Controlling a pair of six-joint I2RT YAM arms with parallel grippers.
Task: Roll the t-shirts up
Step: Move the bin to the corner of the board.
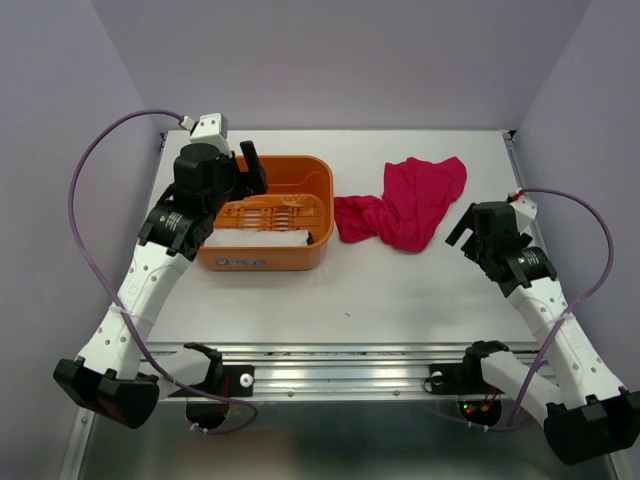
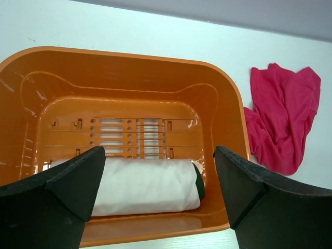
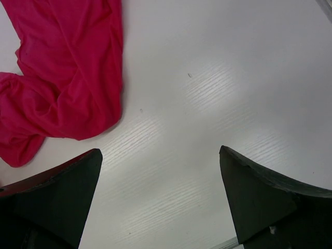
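Though both wrist views catch the t-shirt (image 3: 62,67), only left shows the basket (image 2: 129,78).

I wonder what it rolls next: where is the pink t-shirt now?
In the top view, the pink t-shirt lies crumpled on the white table, right of centre, close beside the orange basket and just ahead of the right end effector.

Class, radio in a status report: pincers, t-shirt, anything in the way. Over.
Left pincer open above orange basket. Right pincer open above table. Crimson t-shirt crumpled beside basket, unrolled. White rolled cloth inside basket; nothing blocking.
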